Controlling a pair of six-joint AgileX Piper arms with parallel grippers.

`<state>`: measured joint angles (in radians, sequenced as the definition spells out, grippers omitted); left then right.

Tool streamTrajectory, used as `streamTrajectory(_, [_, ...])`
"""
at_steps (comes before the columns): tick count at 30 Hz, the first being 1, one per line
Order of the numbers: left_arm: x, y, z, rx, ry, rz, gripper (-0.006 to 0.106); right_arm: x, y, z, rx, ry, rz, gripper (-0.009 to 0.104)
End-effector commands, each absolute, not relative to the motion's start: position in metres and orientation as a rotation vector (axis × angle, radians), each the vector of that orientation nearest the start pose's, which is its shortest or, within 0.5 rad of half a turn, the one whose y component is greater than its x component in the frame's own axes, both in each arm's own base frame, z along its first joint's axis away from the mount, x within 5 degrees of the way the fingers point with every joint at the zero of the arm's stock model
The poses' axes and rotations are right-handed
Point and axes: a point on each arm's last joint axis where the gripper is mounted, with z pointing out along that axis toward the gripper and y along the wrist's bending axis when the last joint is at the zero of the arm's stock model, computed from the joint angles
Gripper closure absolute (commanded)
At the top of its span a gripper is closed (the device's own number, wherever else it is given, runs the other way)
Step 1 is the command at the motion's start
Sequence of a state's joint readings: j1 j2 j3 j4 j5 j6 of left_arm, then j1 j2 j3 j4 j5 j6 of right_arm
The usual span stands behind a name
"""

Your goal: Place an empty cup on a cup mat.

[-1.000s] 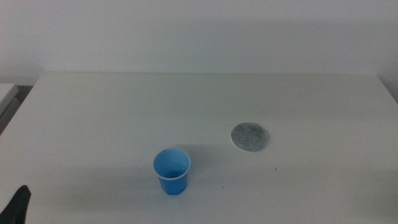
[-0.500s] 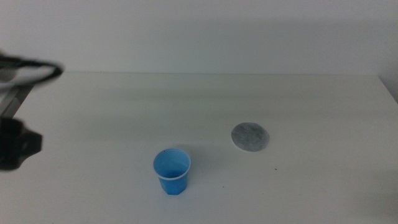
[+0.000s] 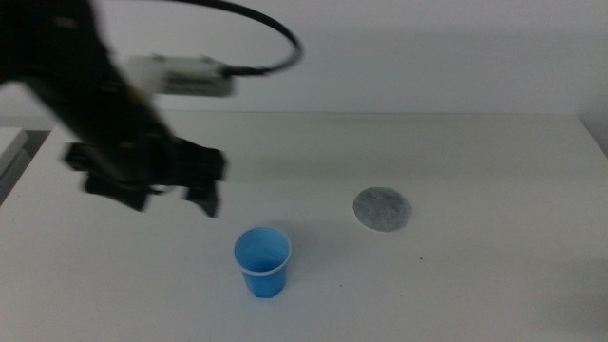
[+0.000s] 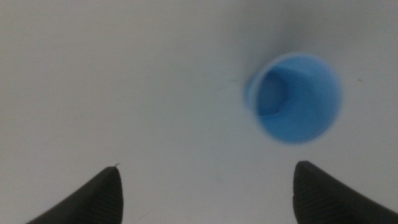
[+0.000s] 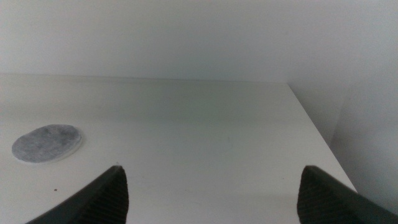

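Observation:
The blue cup (image 3: 262, 262) stands upright and empty on the white table (image 3: 456, 152), near the front. The grey cup mat (image 3: 384, 209) lies flat to its right and a little further back, apart from it. My left gripper (image 3: 177, 193) hangs above the table, left of and behind the cup, blurred. In the left wrist view the left gripper (image 4: 208, 186) is open and empty, with the cup (image 4: 295, 97) ahead of it, off to one side. My right gripper (image 5: 211, 186) is open and empty, out of the middle view, with the mat (image 5: 47, 144) ahead of it.
The table's right edge (image 5: 314, 134) drops off beside the right gripper. A cable (image 3: 271, 38) loops over the left arm. A plain white wall stands behind the table.
The left arm has swung in from the lower left, up and to the right, and now hangs near the cup. The cup and the mat have not moved.

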<state>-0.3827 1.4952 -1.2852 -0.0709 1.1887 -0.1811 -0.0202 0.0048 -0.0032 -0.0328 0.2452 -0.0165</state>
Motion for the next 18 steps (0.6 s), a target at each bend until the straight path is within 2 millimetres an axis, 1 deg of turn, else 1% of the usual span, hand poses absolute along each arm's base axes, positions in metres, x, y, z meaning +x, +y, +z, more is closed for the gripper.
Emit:
streamTrajectory(1, [0.278,-0.135,0.300,0.302,2.911,-0.180,0.007,0.055,-0.002,0.192,-0.027,1.722,-0.064,0.002])
streamTrajectory(4, [0.292,-0.153,0.274,0.340,2.941,-0.183,0.007,0.055,-0.002,0.192,-0.027,1.722,-0.064,0.002])
streamTrajectory(6, [0.301,-0.161,0.258,0.364,2.947,-0.177,0.007,0.055,-0.002,0.192,-0.027,1.722,-0.064,0.002])
streamTrajectory(10, [0.316,-0.169,0.222,0.358,2.997,-0.158,0.007,0.055,-0.002,0.192,-0.027,1.722,-0.064,0.002])
streamTrajectory(13, [0.320,-0.174,0.198,0.345,3.072,-0.169,0.007,0.055,-0.002,0.192,-0.027,1.722,-0.064,0.002])
streamTrajectory(15, [0.319,-0.175,0.187,0.354,3.128,-0.157,0.010,0.055,-0.002,0.192,-0.027,1.722,-0.064,0.002])
streamTrajectory(17, [0.318,-0.176,0.180,0.363,3.170,-0.151,0.018,0.055,-0.002,0.192,-0.027,1.722,-0.064,0.002])
streamTrajectory(18, [0.317,-0.176,0.179,0.364,3.181,-0.161,0.025,0.055,-0.002,0.192,-0.027,1.722,-0.064,0.002])
